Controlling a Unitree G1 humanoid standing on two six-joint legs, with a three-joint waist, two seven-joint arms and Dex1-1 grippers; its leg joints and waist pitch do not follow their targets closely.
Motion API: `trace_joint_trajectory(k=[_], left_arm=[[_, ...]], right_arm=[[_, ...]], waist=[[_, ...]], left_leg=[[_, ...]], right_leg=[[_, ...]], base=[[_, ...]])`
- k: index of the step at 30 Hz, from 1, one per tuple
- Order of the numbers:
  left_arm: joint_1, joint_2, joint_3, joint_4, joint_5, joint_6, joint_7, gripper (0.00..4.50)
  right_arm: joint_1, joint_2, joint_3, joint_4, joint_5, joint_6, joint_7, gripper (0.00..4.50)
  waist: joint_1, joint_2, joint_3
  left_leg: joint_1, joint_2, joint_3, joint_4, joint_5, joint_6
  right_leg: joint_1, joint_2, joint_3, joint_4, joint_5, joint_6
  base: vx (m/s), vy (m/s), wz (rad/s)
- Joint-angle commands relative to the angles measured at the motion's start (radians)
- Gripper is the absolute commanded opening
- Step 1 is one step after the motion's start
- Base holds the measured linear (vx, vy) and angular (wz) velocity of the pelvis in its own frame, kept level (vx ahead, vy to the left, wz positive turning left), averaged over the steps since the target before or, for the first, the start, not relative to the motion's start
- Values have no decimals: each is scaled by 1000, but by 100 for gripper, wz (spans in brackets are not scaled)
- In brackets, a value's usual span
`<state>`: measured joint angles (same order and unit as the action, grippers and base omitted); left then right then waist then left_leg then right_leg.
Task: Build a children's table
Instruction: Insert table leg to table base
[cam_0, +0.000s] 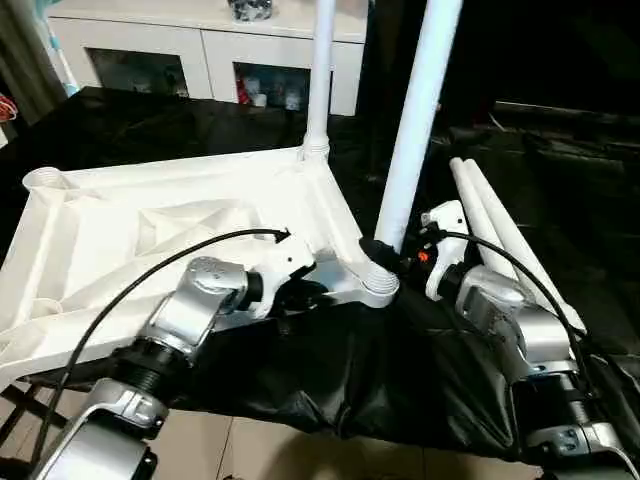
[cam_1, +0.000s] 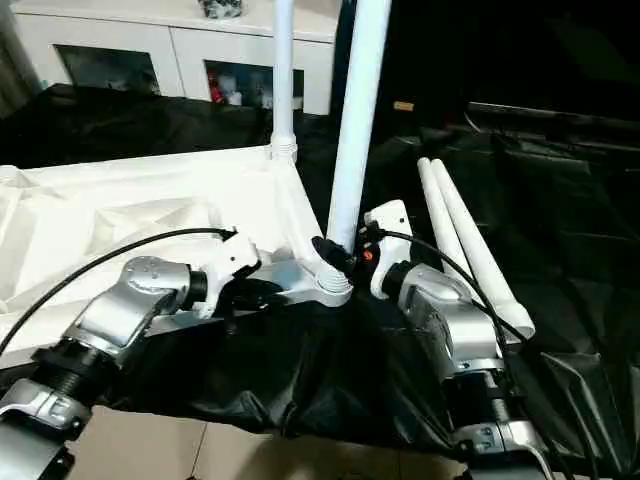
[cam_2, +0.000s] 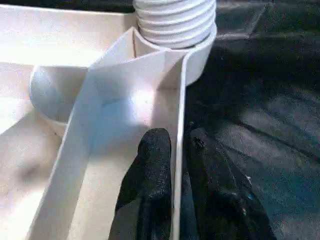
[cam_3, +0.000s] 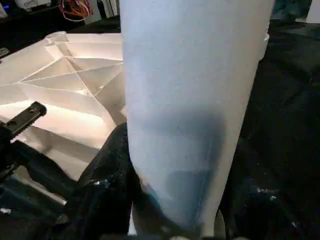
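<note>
Your work surface is a table draped in black cloth (cam_0: 330, 380), with a white cabinet (cam_0: 215, 45) with glass doors standing behind it. On the cloth the children's table top (cam_0: 150, 230) lies upside down, ribbed underside up. One white tube leg (cam_0: 320, 80) stands upright in the far corner socket, and a second leg (cam_0: 415, 120) rises, slightly tilted, from the near corner socket (cam_0: 375, 285). Two spare legs (cam_0: 500, 235) lie side by side on the cloth to the right of the top, just beyond your right arm. Your right gripper (cam_0: 388, 252) has its jaws clasped around the base of the near leg, just above the socket. Your left gripper (cam_2: 175, 170) straddles the top's thin edge wall, one black finger (cam_2: 150, 165) on each side, jaws close about it
</note>
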<state>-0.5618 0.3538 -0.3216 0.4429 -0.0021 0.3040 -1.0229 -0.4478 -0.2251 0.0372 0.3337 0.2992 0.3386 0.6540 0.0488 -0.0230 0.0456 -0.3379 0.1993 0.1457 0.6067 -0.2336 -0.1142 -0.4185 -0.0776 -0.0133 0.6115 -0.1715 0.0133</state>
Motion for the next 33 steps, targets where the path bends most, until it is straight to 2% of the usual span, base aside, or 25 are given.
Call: trace_joint_trajectory(k=[1, 2, 4, 6, 11, 17, 20, 23, 28, 31, 33], left_arm=[[12, 17, -5, 20, 28, 6, 5, 76], [11, 16, -3, 25, 28, 3, 15, 58], [7, 13, -1, 38, 26, -1, 24, 58], [-1, 7, 2, 66, 29, -17, 38, 37], [-5, 13, -13, 84, 38, -31, 24, 7], [0, 33, -40, 73, 46, -49, -22, 7], [7, 48, -60, 60, 48, -68, -65, 7], [7, 50, -60, 50, 40, -64, -82, 0], [-7, 44, -54, 62, 37, -59, -69, 0], [-10, 41, -50, 66, 36, -56, -63, 0], [-14, 32, -39, 73, 32, -47, -55, 0]], right_arm=[[-23, 2, -5, 36, -14, -19, -6, 188], [-26, 3, -4, 41, -15, -22, -4, 188], [-27, 4, -2, 45, -15, -25, 0, 188], [-27, 4, 4, 49, -18, -28, 6, 188], [-29, 3, 8, 63, -22, -36, 20, 188], [-42, 1, 16, 90, -25, -33, 36, 188], [-57, 2, 19, 119, -28, -25, 53, 188], [-71, 9, 4, 142, -17, -24, 54, 188], [-72, 17, -43, 154, 27, -7, 55, 188], [-67, 18, -52, 154, 35, -5, 55, 188], [-32, 32, -108, 149, 92, 8, 51, 188]], waist=[[3, -4, -55], [3, -3, -54], [3, -3, -54], [3, -7, -53], [4, -5, -52], [0, 0, -56], [-4, -2, -56], [-8, -4, -56], [-6, -3, -56], [-5, -2, -56], [-3, 0, -55]], left_leg=[[-14, 4, 20, -84, -119, 31], [-14, 5, 21, -85, -128, 26], [-11, 5, 22, -85, -136, 21], [-15, 5, 22, -87, -134, 20], [-15, 7, 21, -90, -146, 12], [-16, 7, 21, -89, -124, 16], [-16, 7, 22, -88, -119, 18], [-15, 8, 24, -87, -117, 22], [-12, 9, 26, -87, -106, 29], [-11, 9, 26, -87, -104, 30], [-9, 10, 28, -87, -115, 30]], right_leg=[[60, -34, 19, -64, -187, -235], [59, -35, 19, -66, -209, -230], [57, -35, 19, -69, -226, -221], [60, -34, 19, -70, -233, -214], [57, -35, 18, -72, -272, -197], [58, -34, 17, -66, -201, -220], [60, -33, 17, -63, -173, -232], [61, -33, 18, -63, -162, -244], [61, -33, 18, -60, -137, -258], [61, -34, 18, -60, -134, -260], [59, -35, 20, -63, -143, -260]], base=[[0, 0, 0], [0, 0, 0], [0, 0, 0], [0, 0, 0], [0, 0, 0], [0, 0, 0], [0, 0, 0], [0, 0, 0], [0, 0, 0], [0, 0, 0], [0, 0, 0]])
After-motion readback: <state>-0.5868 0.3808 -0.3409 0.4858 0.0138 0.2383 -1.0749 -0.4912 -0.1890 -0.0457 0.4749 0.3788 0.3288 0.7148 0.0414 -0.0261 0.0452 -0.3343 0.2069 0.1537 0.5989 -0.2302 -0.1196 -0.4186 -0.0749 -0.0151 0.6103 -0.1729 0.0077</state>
